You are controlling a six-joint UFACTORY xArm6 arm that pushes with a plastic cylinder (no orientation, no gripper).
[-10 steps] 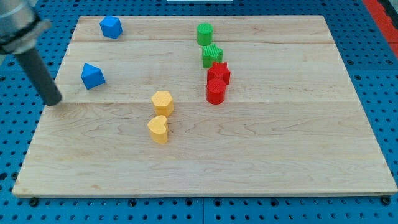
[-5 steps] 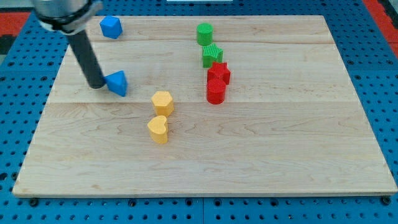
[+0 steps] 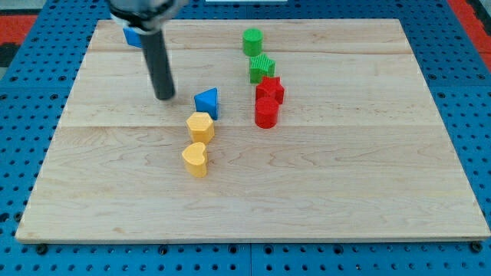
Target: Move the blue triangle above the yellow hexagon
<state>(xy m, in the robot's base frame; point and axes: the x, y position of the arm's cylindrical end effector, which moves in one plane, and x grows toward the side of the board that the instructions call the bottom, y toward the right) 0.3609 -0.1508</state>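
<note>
Because the blue triangle (image 3: 206, 102) sits just above the yellow hexagon (image 3: 200, 125), apparently touching it, the goal looks met; my tip (image 3: 165, 96) stands apart at its left on the worktop (image 3: 345, 184), with no hand to report

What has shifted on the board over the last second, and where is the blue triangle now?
My tip swept from the board's left edge toward the view's right, pushing the blue triangle along. The triangle now sits just above the yellow hexagon, and the tip stands apart to its left. The yellow heart, both green blocks, both red blocks and the other blue block stayed put.
</note>
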